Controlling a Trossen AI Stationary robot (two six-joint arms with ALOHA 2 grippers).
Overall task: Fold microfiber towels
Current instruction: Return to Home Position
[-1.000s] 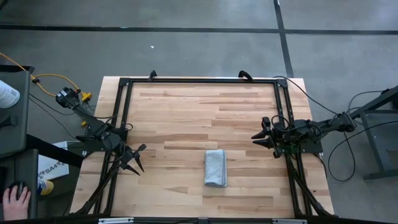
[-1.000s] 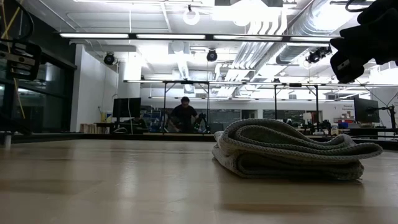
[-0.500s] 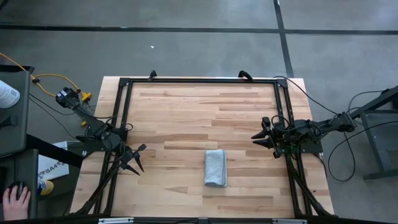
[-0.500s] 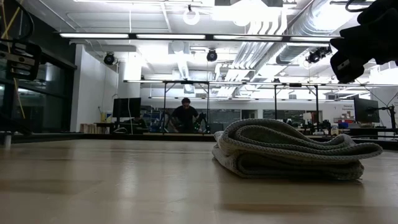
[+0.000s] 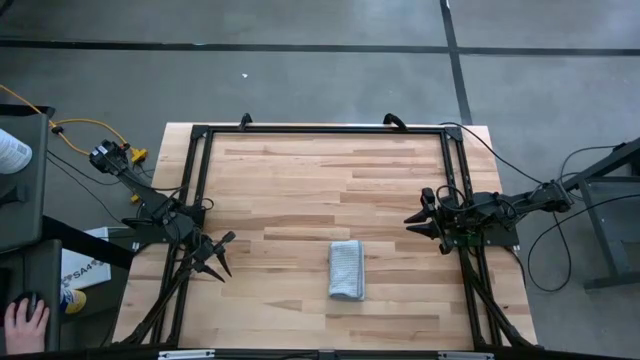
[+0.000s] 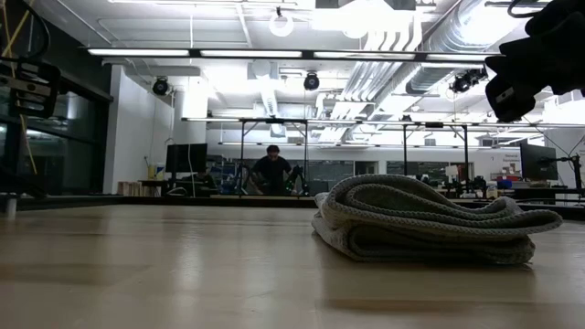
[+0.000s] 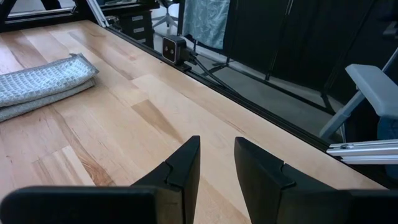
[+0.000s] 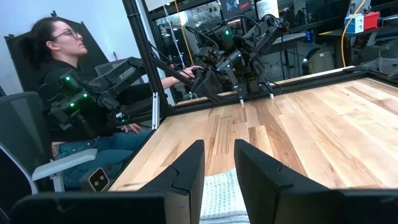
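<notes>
Status: towel (image 5: 346,268) lies folded in a compact bundle on table (image 5: 300,170), nothing touching it; left gripper (image 5: 218,256) well apart on its left, right gripper (image 5: 418,226) on its right, both empty, fingers slightly parted. Looks like resting; arms already parked clear.

Bright, even overhead lighting: ceiling strip lights (image 6: 201,52) flare white in the low view, laying a soft sheen on the surface (image 6: 137,265); the towel (image 6: 430,219) casts only a faint shadow.
</notes>
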